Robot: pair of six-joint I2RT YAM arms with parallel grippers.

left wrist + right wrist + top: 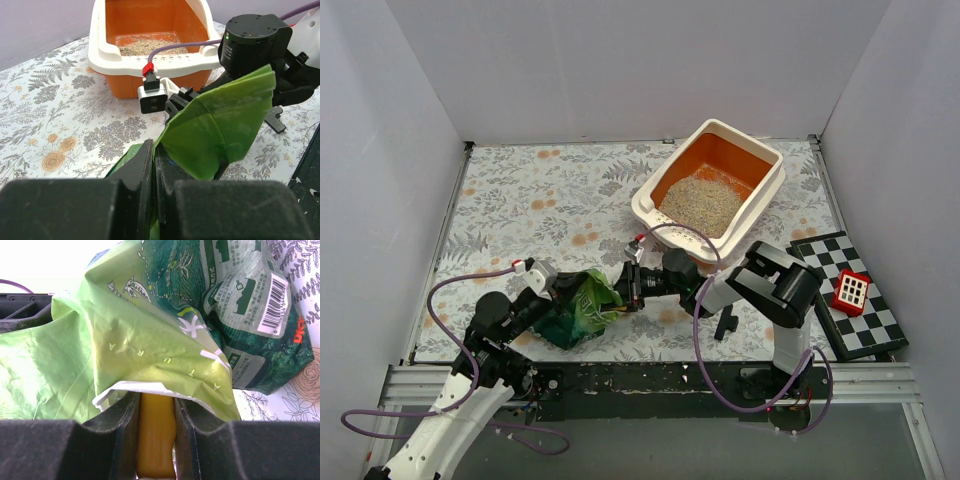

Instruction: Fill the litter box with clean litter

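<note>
Litter box (642,203) sits at the far right of the floral table (540,200), with clean litter (700,203) heaped inside. A green bag (578,312) lies near the front, between the left gripper (555,290) and right gripper (623,287). Left wrist view: jaws pinched tight on the bag's edge. Right wrist view: jaws narrow, clamping a yellow stick that pokes out of the bag.
</note>
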